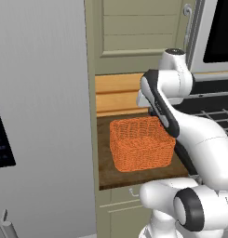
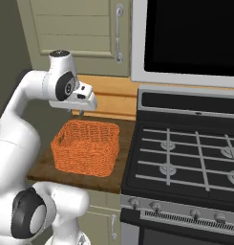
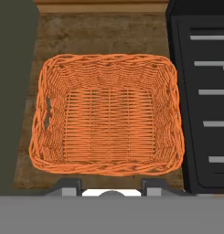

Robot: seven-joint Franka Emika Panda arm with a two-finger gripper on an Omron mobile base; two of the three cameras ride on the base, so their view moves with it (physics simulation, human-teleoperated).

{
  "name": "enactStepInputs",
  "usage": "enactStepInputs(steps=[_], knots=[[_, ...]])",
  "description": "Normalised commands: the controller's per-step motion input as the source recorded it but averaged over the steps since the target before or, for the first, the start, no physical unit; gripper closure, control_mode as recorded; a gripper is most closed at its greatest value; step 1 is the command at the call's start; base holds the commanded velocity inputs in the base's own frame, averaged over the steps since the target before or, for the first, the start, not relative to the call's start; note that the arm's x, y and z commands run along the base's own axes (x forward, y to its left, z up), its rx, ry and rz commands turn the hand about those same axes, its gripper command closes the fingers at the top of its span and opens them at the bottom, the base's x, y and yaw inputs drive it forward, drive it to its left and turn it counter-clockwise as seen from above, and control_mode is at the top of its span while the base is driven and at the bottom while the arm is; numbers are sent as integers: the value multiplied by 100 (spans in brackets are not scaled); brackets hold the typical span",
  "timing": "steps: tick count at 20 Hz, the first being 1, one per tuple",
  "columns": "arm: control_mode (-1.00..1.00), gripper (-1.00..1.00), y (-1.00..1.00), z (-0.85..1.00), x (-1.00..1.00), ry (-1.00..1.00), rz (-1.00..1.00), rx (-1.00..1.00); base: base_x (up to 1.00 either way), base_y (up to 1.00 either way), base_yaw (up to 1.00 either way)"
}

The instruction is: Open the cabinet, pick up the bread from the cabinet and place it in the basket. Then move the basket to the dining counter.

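Basket [image 1: 141, 144] of orange woven mesh sits on a short stretch of dark-brown wood-grain countertop [image 1: 106, 172], between a tall grey appliance side [image 1: 41, 116] on the left and a black gas stove [image 2: 185, 158] on the right. Seen from the hand camera, the basket [image 3: 109, 123] lies straight below, its inside bare weave down to the slatted bottom (no bread can be seen in it). The gripper [image 3: 111, 186] hangs above the basket's near rim, touching nothing; its two dark fingertips [image 3: 67, 186] stand apart with a clear gap between them and nothing held.

From the right base camera, the hand [image 2: 73, 98] hovers over the back edge of the basket [image 2: 87, 148], in front of a light wooden plank backsplash [image 2: 116, 100]. Above it the olive-beige cabinet [image 2: 70, 28] has its recessed-panel door shut, the curved silver handle [image 2: 119, 33] near its right edge. A black-fronted microwave [image 2: 185, 38] hangs over the stove. Small beige drawers [image 1: 117, 204] sit under the countertop.
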Motion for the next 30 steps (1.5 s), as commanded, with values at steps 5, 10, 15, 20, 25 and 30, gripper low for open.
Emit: enactStepInputs(steps=[5, 10, 15, 20, 25, 30], knots=[[-100, -100, 0, 2, -51, -24, -1, -1, 0, 0, 0], [-100, -100, -25, 27, -82, -49, -9, -1, 0, 0, 0], [-100, -100, -23, 52, -75, -48, -7, -3, 0, 0, 0], [-100, -100, -55, 45, -47, -44, -1, -1, 0, 0, 0], [-100, -100, -37, 54, -17, -34, 0, -3, 0, 0, 0], [-100, -100, -8, 80, 0, -15, 0, 0, 0, 0, 0]])
